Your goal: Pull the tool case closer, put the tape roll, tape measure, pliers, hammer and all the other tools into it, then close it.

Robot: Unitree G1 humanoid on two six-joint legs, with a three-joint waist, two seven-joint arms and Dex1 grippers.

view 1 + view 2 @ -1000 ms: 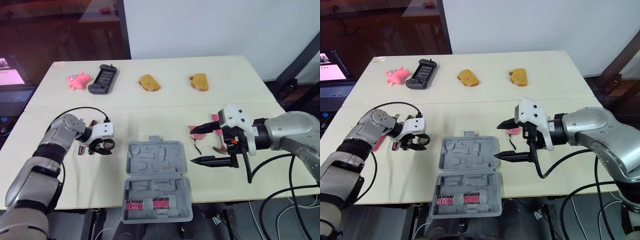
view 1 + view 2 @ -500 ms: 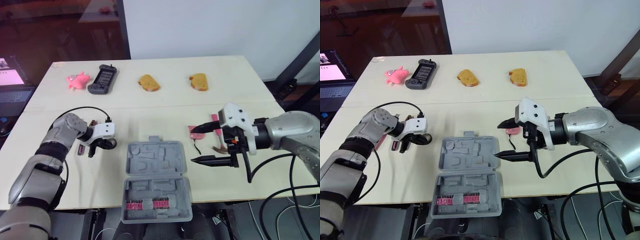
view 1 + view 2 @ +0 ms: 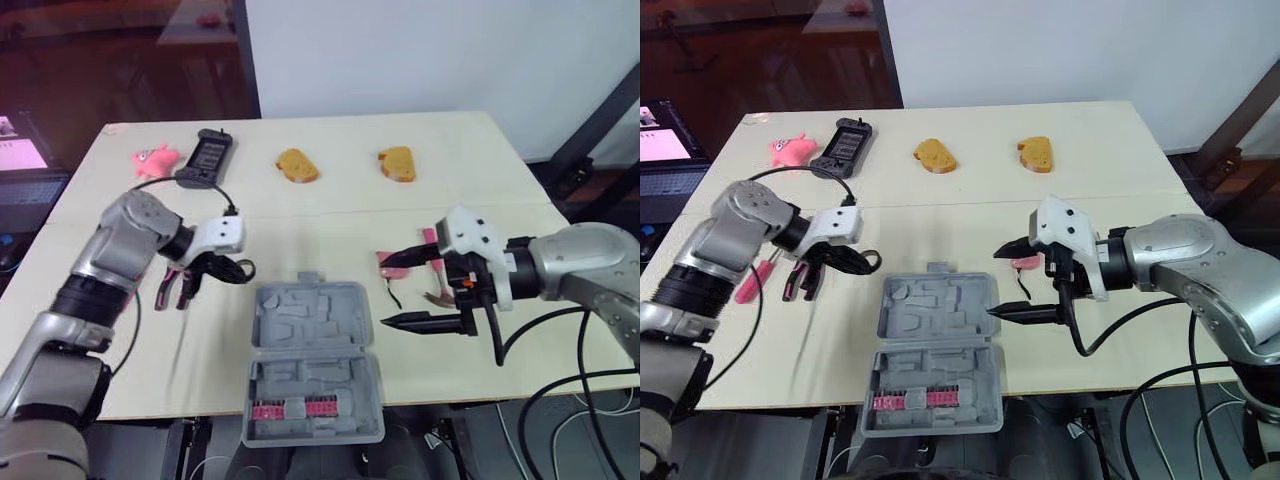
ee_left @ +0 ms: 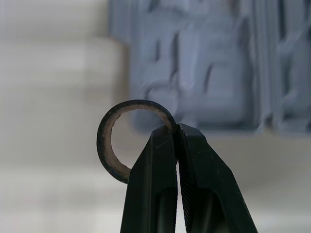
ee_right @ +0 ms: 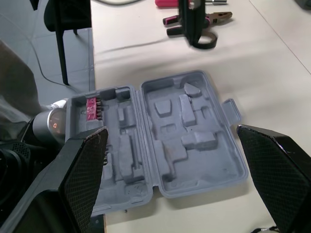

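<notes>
The grey tool case [image 3: 268,330] lies open at the table's near edge, with pink bits in its near half. My left gripper [image 4: 176,131] is shut on the black tape roll [image 4: 109,145] and holds it above the table just left of the case's far corner. Pink-handled pliers [image 3: 180,290] and a pink screwdriver [image 3: 748,283] lie left of it. Right of the case, my right gripper [image 3: 390,292] is open and holds nothing. Beside it lie a pink tape measure [image 3: 388,268], partly hidden by a finger, and the hammer [image 3: 440,282].
Along the far side of the table sit a pink toy [image 3: 152,160], a black handheld device [image 3: 205,155] and two bread pieces [image 3: 298,165] [image 3: 398,163]. A laptop [image 3: 25,160] stands off the table's left edge.
My left gripper has risen off the table with the tape roll and moved right, toward the case. The right arm has not moved.
</notes>
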